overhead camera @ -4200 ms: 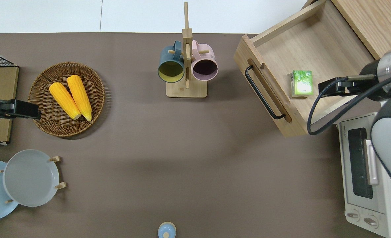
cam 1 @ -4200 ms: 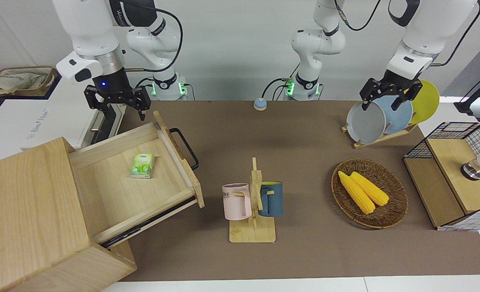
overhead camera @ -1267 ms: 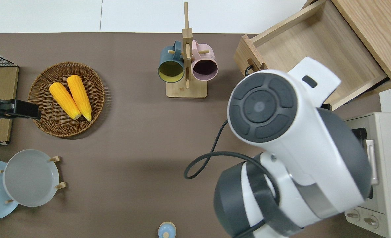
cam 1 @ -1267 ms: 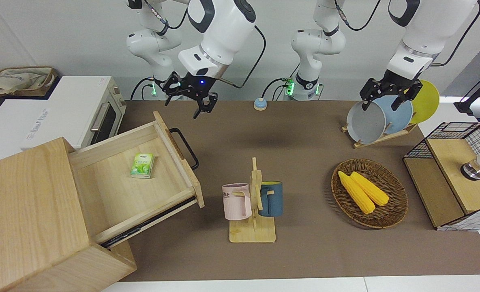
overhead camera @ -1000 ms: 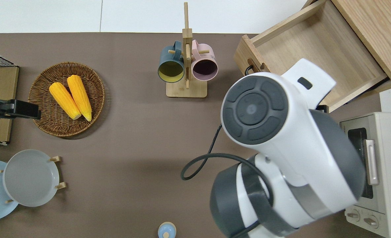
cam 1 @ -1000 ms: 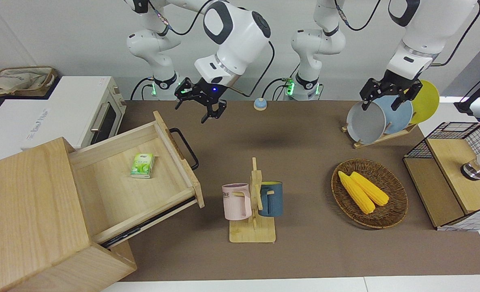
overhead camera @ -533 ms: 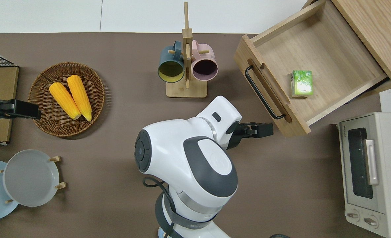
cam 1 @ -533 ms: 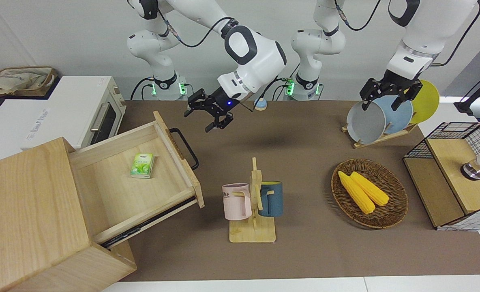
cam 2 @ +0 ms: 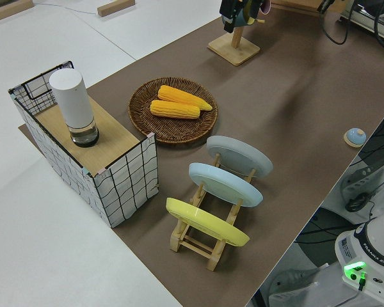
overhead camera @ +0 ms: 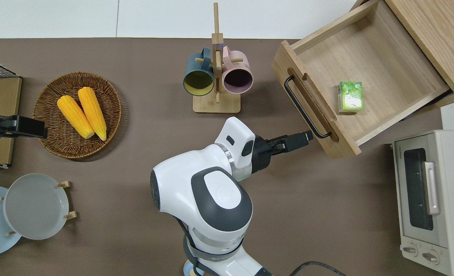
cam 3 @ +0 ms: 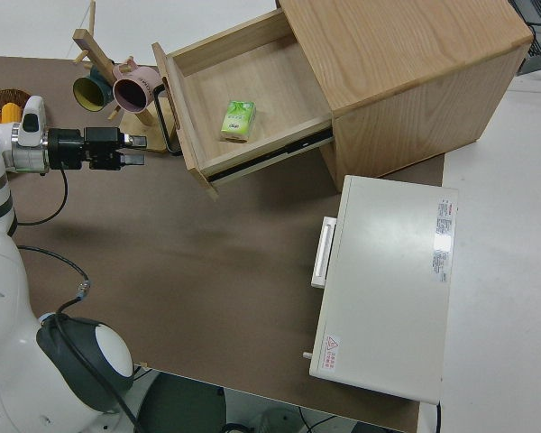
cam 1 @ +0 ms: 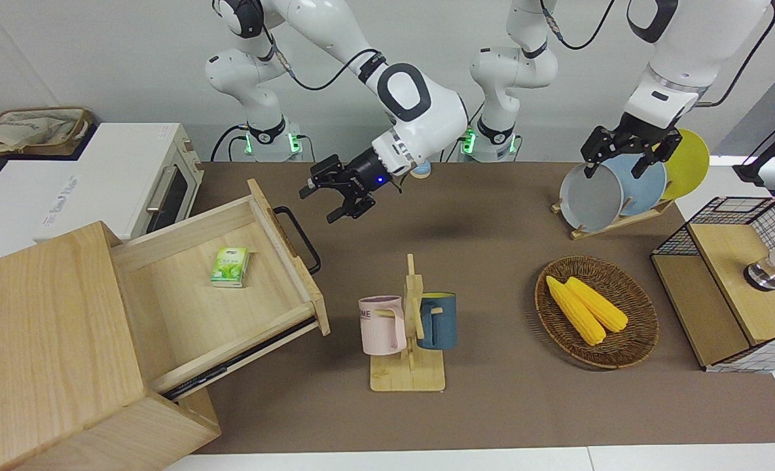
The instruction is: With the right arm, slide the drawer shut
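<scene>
Bright, even indoor light, sharp across all views.
Soft shadows fall on the brown table (cam 1: pixel 492 216) under the right arm (cam 1: pixel 420 104) and beside the drawer (cam 1: pixel 230 288); mild glare on the white arm shells; the front view bends slightly toward its edges.
</scene>
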`<state>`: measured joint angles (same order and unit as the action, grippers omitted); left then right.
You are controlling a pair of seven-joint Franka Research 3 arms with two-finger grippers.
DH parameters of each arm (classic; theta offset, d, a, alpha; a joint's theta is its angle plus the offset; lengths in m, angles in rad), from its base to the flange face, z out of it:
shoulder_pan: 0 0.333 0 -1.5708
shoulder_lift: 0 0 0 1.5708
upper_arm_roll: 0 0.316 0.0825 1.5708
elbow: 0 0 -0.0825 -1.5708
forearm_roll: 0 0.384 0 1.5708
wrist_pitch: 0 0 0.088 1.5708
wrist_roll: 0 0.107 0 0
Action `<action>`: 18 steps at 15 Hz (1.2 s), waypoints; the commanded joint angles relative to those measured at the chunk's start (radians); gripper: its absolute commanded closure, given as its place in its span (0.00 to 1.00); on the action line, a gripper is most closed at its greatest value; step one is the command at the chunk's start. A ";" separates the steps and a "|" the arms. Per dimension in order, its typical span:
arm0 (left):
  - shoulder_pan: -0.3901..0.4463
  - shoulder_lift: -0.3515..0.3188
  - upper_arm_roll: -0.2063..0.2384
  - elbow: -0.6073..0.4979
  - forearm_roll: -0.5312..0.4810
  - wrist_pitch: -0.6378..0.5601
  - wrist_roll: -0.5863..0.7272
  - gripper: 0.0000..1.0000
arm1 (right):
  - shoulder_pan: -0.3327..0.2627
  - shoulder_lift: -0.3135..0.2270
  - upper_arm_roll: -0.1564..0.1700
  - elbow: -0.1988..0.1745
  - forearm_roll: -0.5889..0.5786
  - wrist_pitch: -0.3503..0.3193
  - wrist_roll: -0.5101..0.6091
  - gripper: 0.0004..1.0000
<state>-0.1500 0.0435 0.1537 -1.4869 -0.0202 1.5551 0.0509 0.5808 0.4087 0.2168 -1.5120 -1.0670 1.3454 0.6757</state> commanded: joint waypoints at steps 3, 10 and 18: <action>-0.017 0.013 0.017 0.020 0.011 0.000 0.007 0.00 | 0.010 0.044 0.010 -0.030 -0.227 0.027 -0.192 0.01; -0.017 0.013 0.017 0.020 0.012 0.000 0.007 0.00 | -0.004 0.061 0.012 -0.027 -0.280 0.044 -0.243 0.24; -0.017 0.013 0.017 0.020 0.012 0.000 0.007 0.00 | -0.035 0.001 0.010 0.107 -0.056 0.031 -0.318 0.59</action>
<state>-0.1500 0.0435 0.1537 -1.4869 -0.0202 1.5551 0.0509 0.5819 0.4571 0.2164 -1.4753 -1.2421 1.3747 0.4376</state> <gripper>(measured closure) 0.004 0.590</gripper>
